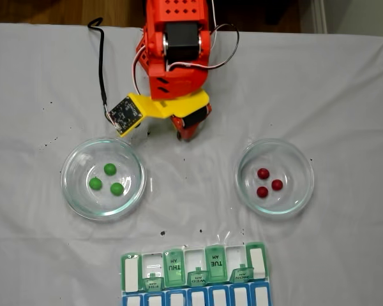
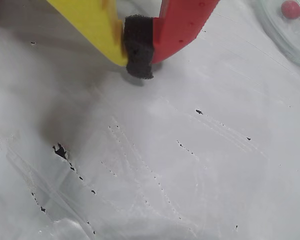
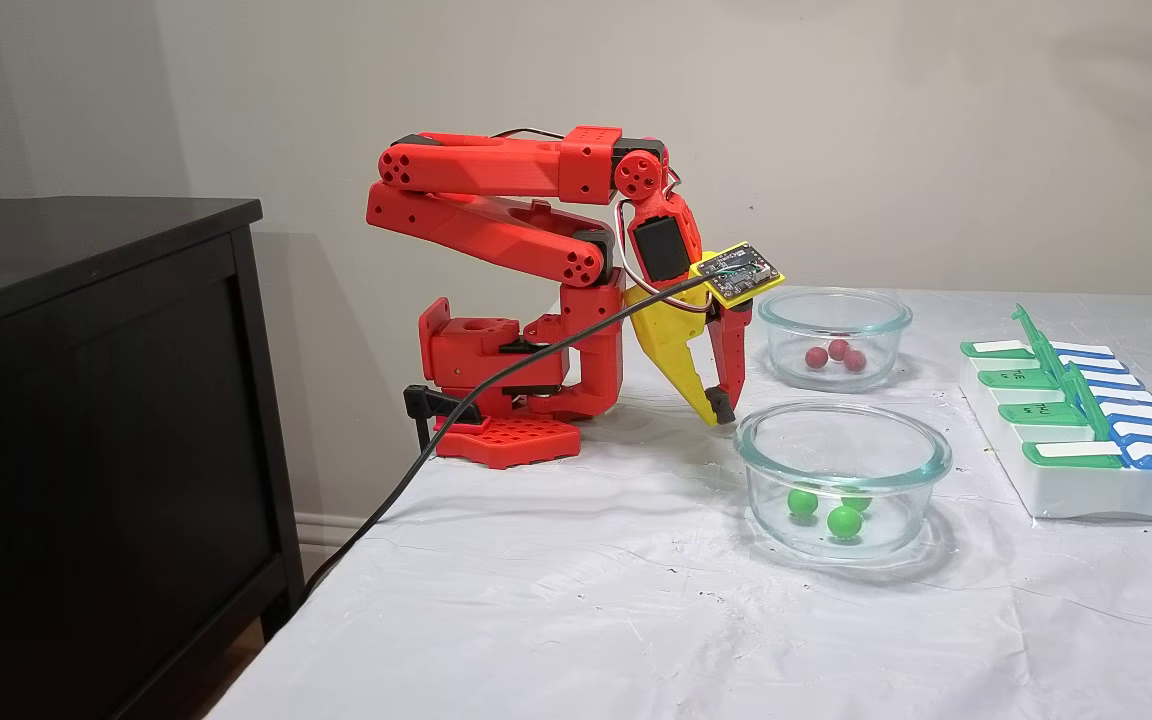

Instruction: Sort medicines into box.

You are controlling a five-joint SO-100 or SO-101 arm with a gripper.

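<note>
Three green medicines (image 1: 107, 180) (image 3: 826, 510) lie in a clear glass bowl (image 1: 73, 191) (image 3: 841, 440). Three dark red medicines (image 1: 268, 182) (image 3: 836, 355) (image 2: 291, 9) lie in a second glass bowl (image 1: 300, 191) (image 3: 833, 305). The box (image 1: 131, 264) (image 3: 1086, 495), a white pill organizer with green and blue lids, sits at the table's front edge in a fixed view, with several green lids standing up. My gripper (image 1: 185, 135) (image 2: 138, 70) (image 3: 719, 412) is shut, its yellow and red fingers meeting on a black foam pad just above the cloth, between the two bowls and holding nothing.
A white cloth (image 1: 198, 191) with small black specks covers the table. The red arm base (image 3: 496, 400) stands at the table's back edge, a black cable (image 3: 416, 470) trailing off it. A black cabinet (image 3: 86, 420) stands beside the table.
</note>
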